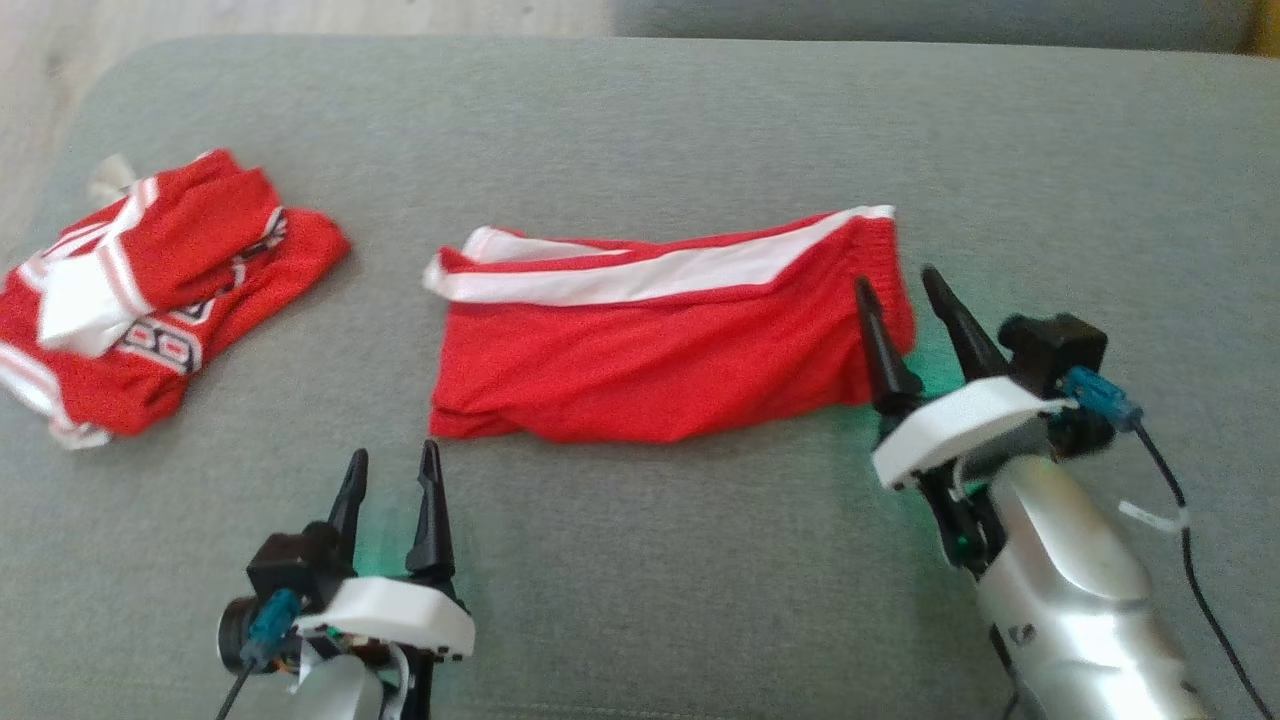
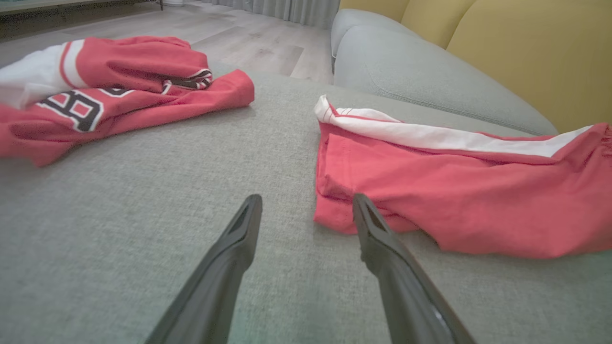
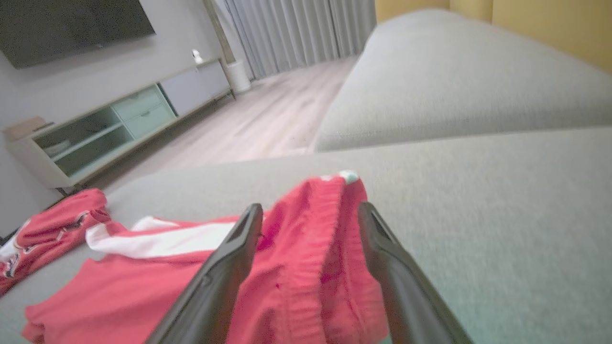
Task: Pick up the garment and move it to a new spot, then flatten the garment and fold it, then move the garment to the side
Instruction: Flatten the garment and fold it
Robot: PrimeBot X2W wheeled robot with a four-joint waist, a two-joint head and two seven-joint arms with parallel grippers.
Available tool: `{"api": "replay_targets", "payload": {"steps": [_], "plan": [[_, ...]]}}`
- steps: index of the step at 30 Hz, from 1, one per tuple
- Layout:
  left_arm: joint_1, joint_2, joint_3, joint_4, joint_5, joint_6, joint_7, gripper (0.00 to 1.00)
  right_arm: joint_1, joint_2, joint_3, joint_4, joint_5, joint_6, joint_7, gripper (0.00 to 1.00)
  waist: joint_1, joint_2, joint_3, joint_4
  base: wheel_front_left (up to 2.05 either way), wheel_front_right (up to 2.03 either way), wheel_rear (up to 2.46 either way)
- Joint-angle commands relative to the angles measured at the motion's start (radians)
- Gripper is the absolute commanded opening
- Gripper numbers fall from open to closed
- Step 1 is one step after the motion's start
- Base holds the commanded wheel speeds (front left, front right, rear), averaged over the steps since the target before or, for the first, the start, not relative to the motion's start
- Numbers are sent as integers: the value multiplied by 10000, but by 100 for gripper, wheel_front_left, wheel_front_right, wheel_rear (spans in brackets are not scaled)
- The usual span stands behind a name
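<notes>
- The red shorts lie flattened in the middle of the grey sofa cushion. Their long axis runs left to right, with the gathered waistband at the right end and the leg hems at the left.
- A white stripe slants along their far edge.
- The left claw is spread wide and holds nothing, just beside the near left corner.
- The right claw is also spread. Its fingers stand to either side of the waistband end, not pinching it.
- A crumpled red jersey lies well apart to the left, its lettering half buried in folds.
- The left wrist view takes in the yellow backrest. The right wrist view takes in a TV cabinet and curtains.
- The left wrist view cuts off the shorts' right end. The right wrist view is blurred.
</notes>
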Motion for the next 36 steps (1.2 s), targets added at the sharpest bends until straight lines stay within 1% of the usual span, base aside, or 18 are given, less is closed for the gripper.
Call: {"api": "replay_targets", "payload": {"steps": [1, 5, 7, 9, 12, 13, 14, 15, 17, 19, 24, 25, 28, 31, 34, 36], "plan": [[-98, 121, 145, -271, -91, 65, -24, 100, -236, 57, -7, 291, -56, -9, -107, 100, 0, 0, 55, 384, 0, 0, 0], [-59, 121, -71, -250, -167, 56, -24, 100, -513, 57, -761, 1731, -285, -9, -107, 100, 0, 0, 174, 682, 0, 0, 0], [-64, 121, -49, -238, -169, 92, -24, 100, -561, 57, -972, 2293, -379, -9, -107, 100, 0, 0, 246, 760, 0, 0, 0], [-74, 121, -14, -248, -157, 78, -24, 100, -583, 57, -1002, 2639, -295, -9, -107, 100, 0, 0, 324, 811, 0, 0, 0], [-94, 120, 24, -275, -95, 48, -24, 100, -531, 57, -717, 2855, 83, -9, -107, 100, 0, 0, 400, 837, 0, 0, 0], [-111, 120, 45, -303, -56, 31, -24, 100, -462, 57, -351, 2832, 522, -9, -107, 78, 0, 0, 431, 837, 0, 0, 0], [-114, 120, 56, -322, -37, 22, -24, 100, -431, 57, -207, 2821, 709, -9, -107, 44, 0, 0, 440, 829, 0, 0, 0], [-115, 120, 60, -344, -17, -1, -24, 100, -398, 57, -55, 2784, 868, -9, -107, 0, 0, 0, 446, 823, 0, 0, 0], [-109, 120, 64, -397, 6, -55, -24, 100, -318, 57, 108, 2771, 1185, -9, -107, 0, 0, 0, 439, 807, 0, 0, 0], [-87, 120, 76, -430, 7, -77, -24, 100, -245, 57, 22, 2730, 1396, -9, -107, 0, 0, 0, 413, 779, 0, 0, 0], [20, 120, 131, -532, 61, -149, -24, 100, 20, 57, -826, 2485, 1455, -9, -107, 0, 0, 0, 292, 625, 0, 0, 0], [20, 120, 131, -532, 61, -149, -24, 100, 20, 57, -826, 2485, 1455, -9, -107, 0, 0, 0, 292, 625, 0, 0, 0], [131, 120, 165, -557, 93, -173, -24, 100, 162, 41, -1743, 2231, 1223, -9, -107, 0, 0, 0, 182, 472, 0, 0, 0], [240, 120, 138, -541, 104, -201, -24, 100, 251, -184, -2502, 1966, 898, -9, -107, 0, 0, 0, 54, 301, 0, 0, 0], [324, 120, 50, -475, 104, -242, -24, 100, 173, -386, -2846, 1732, 639, -9, -107, 0, 0, 0, -69, 144, 0, 0, 0], [398, 120, -35, -437, 69, -247, -24, 100, 63, -373, -2772, 1523, 614, -9, -107, 0, 0, 0, -166, 59, 0, 0, 0]]}}
